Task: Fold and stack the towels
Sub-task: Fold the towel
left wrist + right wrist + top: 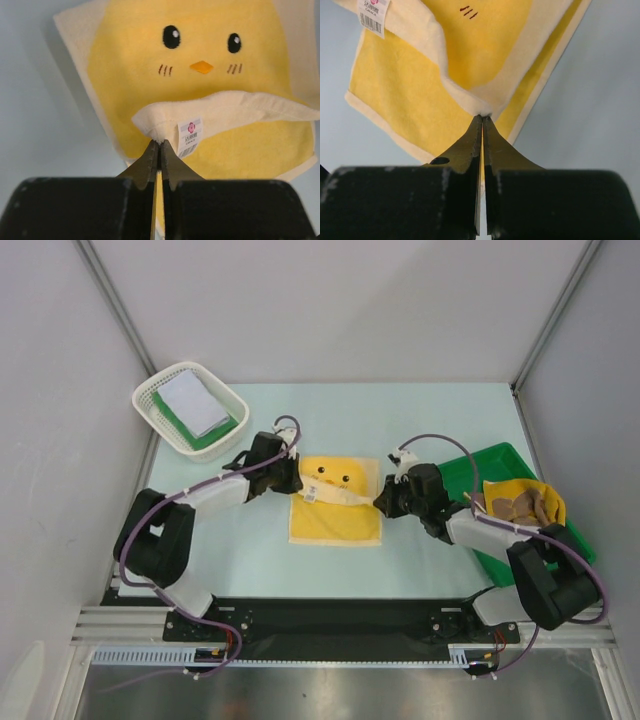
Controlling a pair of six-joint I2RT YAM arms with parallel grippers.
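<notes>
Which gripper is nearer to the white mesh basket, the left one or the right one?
Left. The left gripper pinches the yellow towel at the edge facing the white mesh basket. The right gripper pinches the opposite edge, farther away, beside the green tray.

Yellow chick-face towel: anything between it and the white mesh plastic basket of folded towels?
Nothing loose shows between the yellow chick-face towel and the white mesh basket; only the left gripper, shut on its cream edge, stands there.
</notes>
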